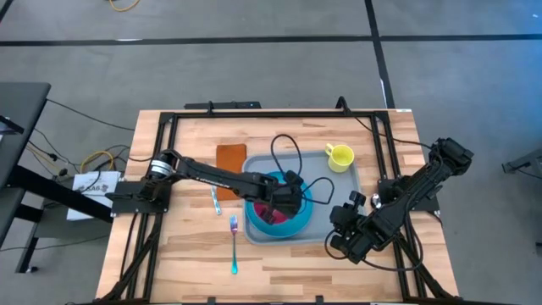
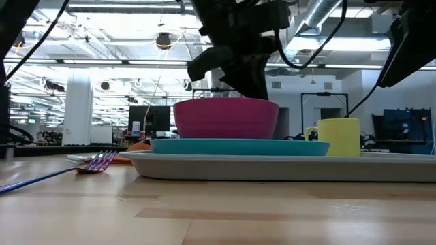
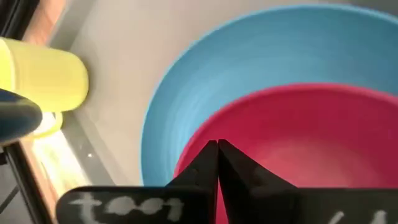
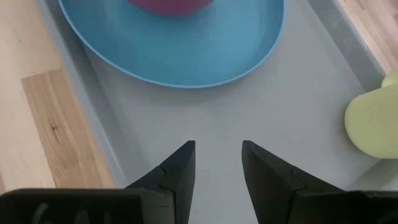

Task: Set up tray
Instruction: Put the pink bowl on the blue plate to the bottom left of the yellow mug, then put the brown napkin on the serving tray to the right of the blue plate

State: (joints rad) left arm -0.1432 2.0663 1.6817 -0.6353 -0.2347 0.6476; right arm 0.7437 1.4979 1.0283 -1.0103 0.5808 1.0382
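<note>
Tray sits on the wooden bench right of centre from overhead, carrying a blue plate with a magenta bowl on it and a yellow mug in its far corner; an orange napkin and a fork lie to its left. Level with the bench, the bowl stands on the plate, mug to the right. Left tool, fingers clenched together on the bowl's rim, holds it. Right tool, fingers parted, hovers above the tray's bare floor.

Wooden table, tray, orange-brown napkin, fork
</note>
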